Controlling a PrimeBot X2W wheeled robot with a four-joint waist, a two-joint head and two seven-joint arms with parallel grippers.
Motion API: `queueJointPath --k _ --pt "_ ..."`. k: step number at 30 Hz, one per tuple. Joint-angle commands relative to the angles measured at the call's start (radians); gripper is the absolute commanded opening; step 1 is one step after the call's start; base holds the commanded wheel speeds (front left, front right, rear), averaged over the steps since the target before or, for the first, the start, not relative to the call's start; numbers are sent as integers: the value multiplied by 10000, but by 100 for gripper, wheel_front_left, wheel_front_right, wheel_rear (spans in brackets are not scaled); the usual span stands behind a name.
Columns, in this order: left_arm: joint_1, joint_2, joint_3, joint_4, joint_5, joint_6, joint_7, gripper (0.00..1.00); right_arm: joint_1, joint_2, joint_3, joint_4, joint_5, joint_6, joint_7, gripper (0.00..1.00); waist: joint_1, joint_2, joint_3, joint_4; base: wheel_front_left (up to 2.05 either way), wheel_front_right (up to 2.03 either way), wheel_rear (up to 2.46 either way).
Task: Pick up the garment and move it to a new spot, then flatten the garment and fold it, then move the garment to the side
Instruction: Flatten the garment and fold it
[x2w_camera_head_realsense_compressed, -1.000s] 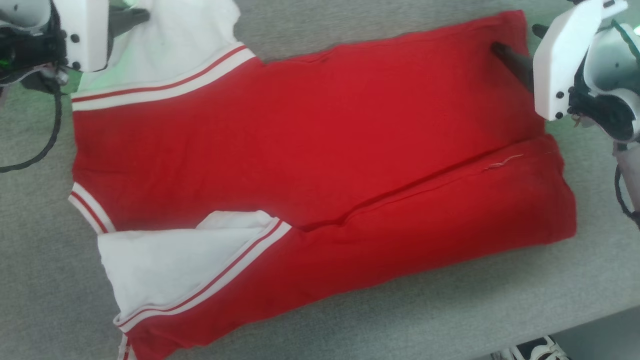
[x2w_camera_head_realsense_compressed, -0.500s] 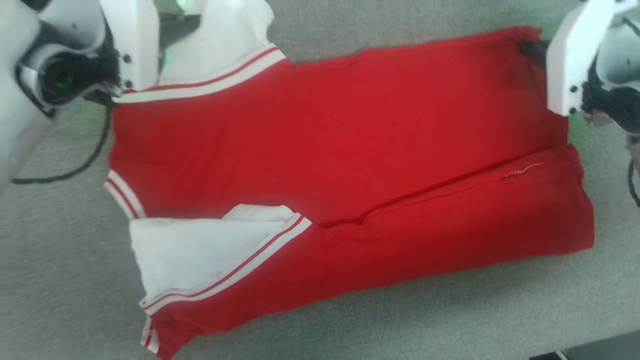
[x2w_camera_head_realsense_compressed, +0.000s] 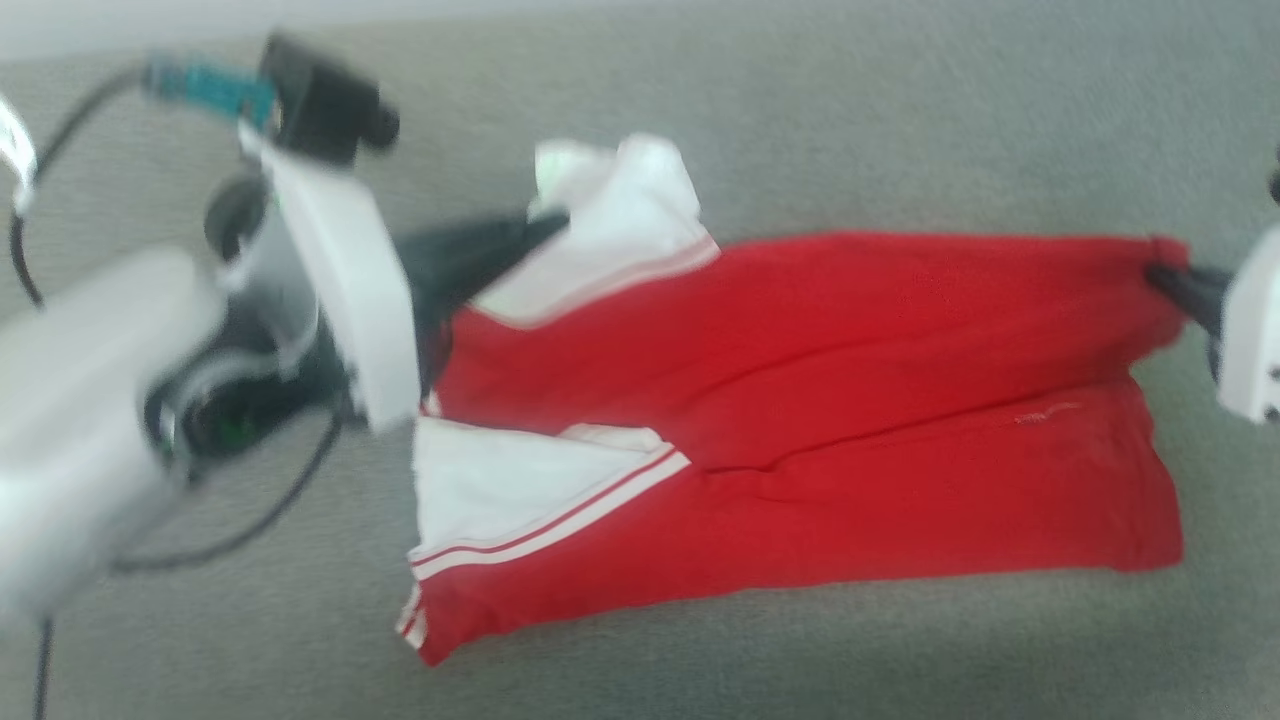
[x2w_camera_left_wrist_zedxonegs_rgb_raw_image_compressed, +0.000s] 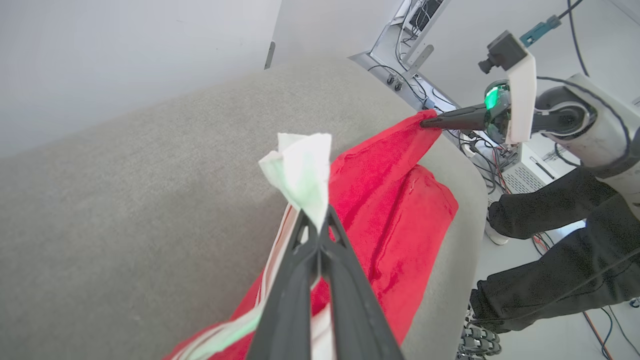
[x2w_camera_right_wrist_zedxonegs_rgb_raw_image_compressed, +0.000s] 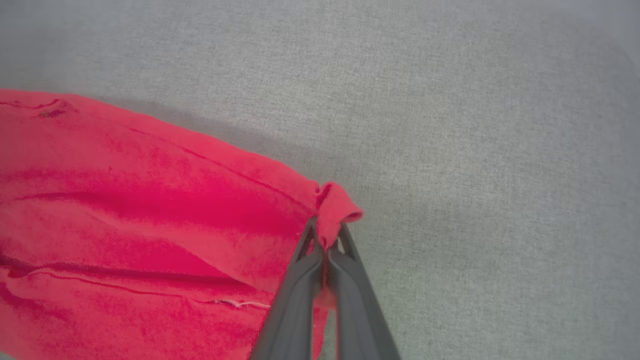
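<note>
The red garment (x2w_camera_head_realsense_compressed: 850, 400) lies lengthwise across the grey table (x2w_camera_head_realsense_compressed: 900, 120), its near long side folded over onto the middle. One white sleeve end with striped trim (x2w_camera_head_realsense_compressed: 520, 500) rests on top at the left. My left gripper (x2w_camera_head_realsense_compressed: 545, 222) is shut on the far white sleeve (x2w_camera_left_wrist_zedxonegs_rgb_raw_image_compressed: 300, 170) and holds it up off the table. My right gripper (x2w_camera_head_realsense_compressed: 1160, 272) is shut on the far red hem corner (x2w_camera_right_wrist_zedxonegs_rgb_raw_image_compressed: 335, 205), which bunches between its fingers. In the left wrist view the right gripper (x2w_camera_left_wrist_zedxonegs_rgb_raw_image_compressed: 425, 123) pulls that corner taut. The chest emblem is hidden.
The table's padded edge (x2w_camera_left_wrist_zedxonegs_rgb_raw_image_compressed: 465, 240) runs along the right of the left wrist view. Beyond it are a person's legs in black trousers (x2w_camera_left_wrist_zedxonegs_rgb_raw_image_compressed: 550, 260), plus floor cables and a computer case (x2w_camera_left_wrist_zedxonegs_rgb_raw_image_compressed: 520, 170). Bare grey surface (x2w_camera_right_wrist_zedxonegs_rgb_raw_image_compressed: 475, 125) lies past the garment.
The head view has shifted and blurred. Both grippers, shut on the far sleeve and far hem corner, have raised the garment's far edge; the near folded part stays on the table.
</note>
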Motion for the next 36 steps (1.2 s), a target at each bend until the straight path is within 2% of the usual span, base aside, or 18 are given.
queueJointPath --k 1,7,13,17,20,27,28,29,30,31,33,34,36 --pt "607 326 -109 -466 81 -17 -426 0 655 -226 -223 -322 164 -10 -50 0 0 0 -611 599 0 0 0" --pt "2539 1071 -403 -1778 346 -17 -1887 0 2621 -793 -1058 -1232 606 -9 -286 0 0 0 -773 935 0 0 0" --pt "4187 1455 -523 -2390 263 -17 -3003 0 3915 -750 -1694 -1746 744 -9 -504 0 0 0 -572 1003 0 0 0" --pt "4744 1294 -560 -1993 571 -17 -3307 0 4433 -621 -1957 -1817 490 -9 -643 0 0 0 -304 1052 0 0 0" --pt "5003 785 -594 -1392 706 -17 -3289 0 4531 -407 -1907 -1694 227 -9 -742 0 0 0 -64 1062 0 0 0" --pt "5116 73 -604 -266 1096 -17 -3353 0 4264 -56 -1476 -1371 -56 -9 -803 0 0 0 269 978 0 0 0" --pt "5108 32 -600 -158 1111 -17 -3430 0 4224 -11 -1457 -1360 -53 -9 -868 13 0 0 290 969 0 0 0" --pt "5122 -25 -601 -123 1070 -17 -3540 0 4185 16 -1448 -1359 -10 -9 -907 36 0 0 302 954 0 0 0" --pt "5159 -60 -603 -100 989 -17 -3671 15 4158 51 -1424 -1375 82 -9 -939 69 0 0 300 926 0 0 0" --pt "5180 -61 -598 -87 925 -17 -3779 42 4160 95 -1468 -1391 214 -7 -1012 100 0 0 286 908 0 0 0" --pt "5246 37 -586 -104 885 -17 -3972 89 4244 142 -1568 -1422 598 -4 -1038 100 0 0 197 888 0 0 0" --pt "5322 66 -536 -132 866 -17 -4049 100 4335 63 -1636 -1474 749 -6 -1032 100 0 0 137 901 0 0 0" --pt "5539 128 -400 -186 841 -17 -4160 100 4532 -98 -1854 -1533 1046 -9 -1070 100 0 0 4 940 0 0 0"
